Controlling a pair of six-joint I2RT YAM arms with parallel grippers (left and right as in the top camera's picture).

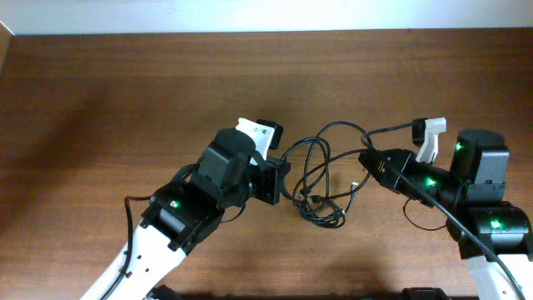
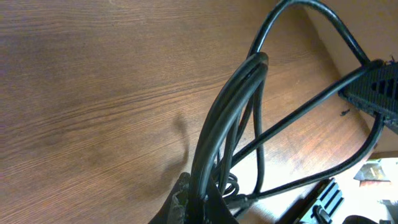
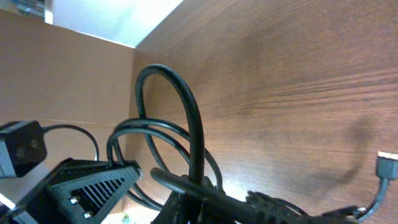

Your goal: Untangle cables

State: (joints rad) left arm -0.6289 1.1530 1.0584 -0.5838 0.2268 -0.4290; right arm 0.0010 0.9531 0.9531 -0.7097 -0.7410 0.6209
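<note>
While checking from overhead, found the cables (image 1: pixel 321 179) bunched just toward 3 o'clock of table (image 1: pixel 100 100) centre, roughly midway between both arms. Logged left gripper (image 1: pixel 283 179) at 9 o'clock of the tangle, jaws closed tight on a bundle (image 2: pixel 224 118) of several strands; confirmed in left wrist view, all strands rising together out of the pinch. Logged right gripper (image 1: pixel 368 158) at 2 o'clock of the tangle, jaws likewise fully closed on cable; confirmed in right wrist view by a tall loop (image 3: pixel 189 118) standing up from the grip. Noted a slack coil (image 1: pixel 321 212) lying at 6 o'clock of the tangle, and a silver-tipped plug (image 1: pixel 356 185) loose toward 4 o'clock, apart from both grippers. Judged the opposite-side holds deliberate: gripping at two sides to allow drawing apart and opening the crossings. Judged task early, with cords crossing in several places between the grips. Could not tell which strand belonged to which cord, nor whether both grips shared one cord. Flagged risk: pulling outward might cinch the 6 o'clock coil into a knot rather than free it.
</note>
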